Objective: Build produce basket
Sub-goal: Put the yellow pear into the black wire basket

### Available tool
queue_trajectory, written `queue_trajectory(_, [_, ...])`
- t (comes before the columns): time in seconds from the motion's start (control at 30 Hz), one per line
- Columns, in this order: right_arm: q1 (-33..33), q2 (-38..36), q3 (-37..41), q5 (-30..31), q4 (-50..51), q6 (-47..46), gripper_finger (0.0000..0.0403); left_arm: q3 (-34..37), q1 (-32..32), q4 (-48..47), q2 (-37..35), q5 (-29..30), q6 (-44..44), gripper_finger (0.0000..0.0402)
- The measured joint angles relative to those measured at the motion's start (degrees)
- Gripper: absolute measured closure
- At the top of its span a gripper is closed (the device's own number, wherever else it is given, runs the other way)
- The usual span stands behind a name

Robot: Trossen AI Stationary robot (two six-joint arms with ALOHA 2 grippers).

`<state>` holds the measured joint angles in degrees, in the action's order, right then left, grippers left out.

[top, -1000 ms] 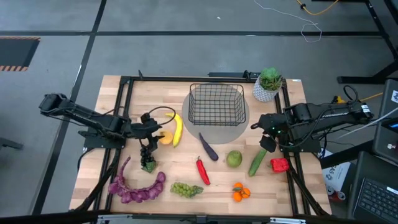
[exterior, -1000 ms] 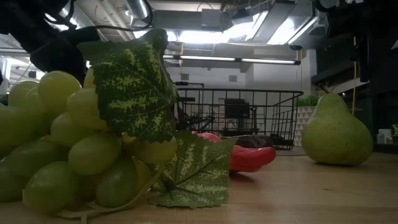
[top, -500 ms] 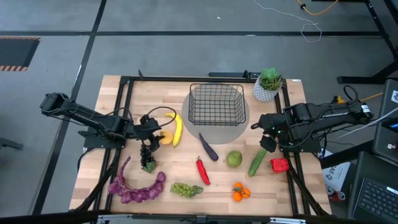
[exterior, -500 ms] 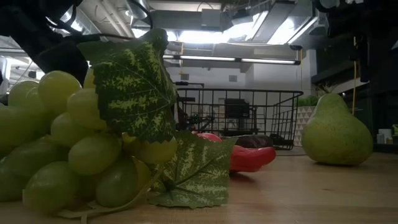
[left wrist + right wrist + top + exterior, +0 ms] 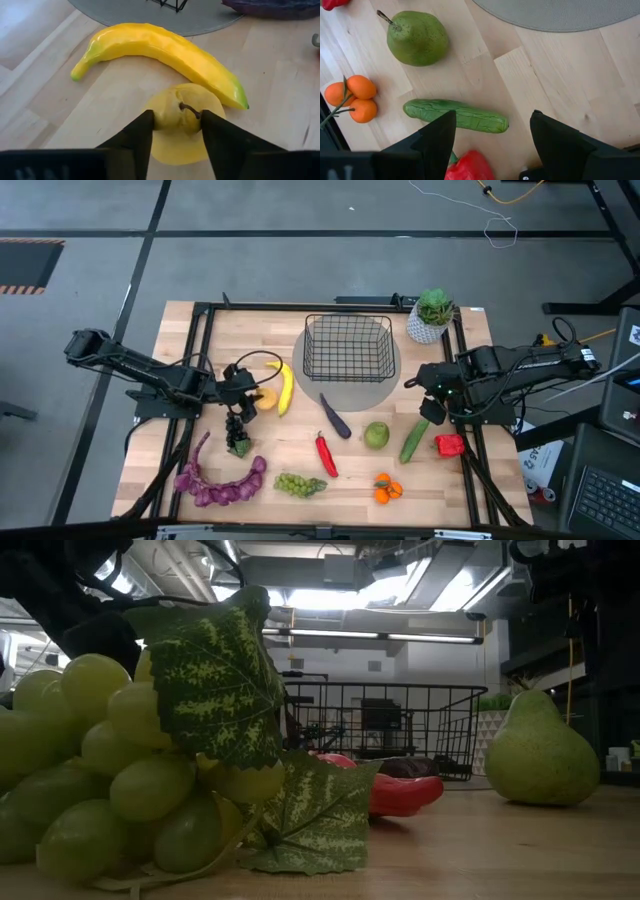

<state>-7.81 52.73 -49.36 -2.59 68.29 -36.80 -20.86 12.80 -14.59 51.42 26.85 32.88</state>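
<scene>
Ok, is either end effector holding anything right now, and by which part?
The left end effector is closing on the yellow fruit at its stem end; a firm hold cannot be told. The right end effector holds nothing.

two dark jointed arms, black cables looped alongside, flat black fingers (image 5: 135, 142) (matte, wedge-shaped)

From up top I get even, soft light on the table (image 5: 300, 330) with faint shadows, while my low camera is dim and backlit by glaring ceiling lights (image 5: 330, 595), the near green grapes (image 5: 100, 780) looming large, both wrist feeds bright and sharp.
</scene>
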Motion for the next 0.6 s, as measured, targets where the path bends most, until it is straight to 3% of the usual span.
queue_trajectory(0.27, [0.0,0.0,0.0,0.0,0.0,0.0,0.0148,0.0,0.0,2.0,0.0,2.5,0.0,0.0349])
queue_trajectory(0.43, [0.0,0.0,0.0,0.0,0.1,0.0,0.0148,-1.4,0.0,2.4,-0.8,4.4,-0.5,0.0365])
queue_trajectory(0.6, [0.0,0.0,0.0,0.0,0.3,0.0,0.0148,-7.6,0.0,2.5,-0.9,8.2,-2.3,0.0367])
